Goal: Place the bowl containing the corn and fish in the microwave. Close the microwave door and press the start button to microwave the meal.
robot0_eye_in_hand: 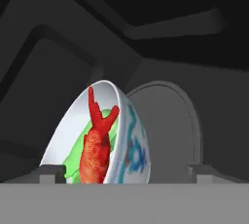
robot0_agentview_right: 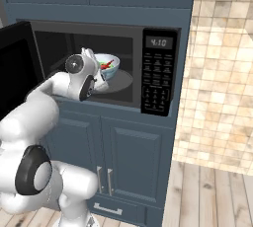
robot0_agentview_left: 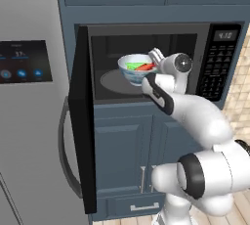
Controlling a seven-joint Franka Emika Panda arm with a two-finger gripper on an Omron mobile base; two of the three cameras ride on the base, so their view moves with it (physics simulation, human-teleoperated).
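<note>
One white robot arm reaches into an open black microwave [robot0_agentview_left: 146, 62] set in blue-grey cabinetry, beside a grey refrigerator [robot0_agentview_left: 29, 97] on the left. The microwave door [robot0_agentview_left: 83, 116] stands swung out to the left, its edge facing the left base camera. Inside, the glossy white bowl [robot0_agentview_left: 135, 67] with a pale blue pattern sits on the round grey turntable plate [robot0_agentview_left: 110, 81]. The bowl holds the green corn [robot0_agentview_left: 133, 65] and the red-orange fish [robot0_agentview_left: 144, 66], lying side by side. The gripper [robot0_eye_in_hand: 126, 172] is at the bowl's near rim, with the hand just inside the microwave opening. In the hand view, the two dark fingertips [robot0_eye_in_hand: 51, 173] stand wide apart with the bowl's rim between them, neither one visibly pressing on it, so the jaws are open. In that rolled view the bowl looks tipped on its side, the fish's tail pointing up. The keypad panel [robot0_agentview_right: 159, 73] on the microwave's right side shows a lit digital display [robot0_agentview_right: 158, 42].
</note>
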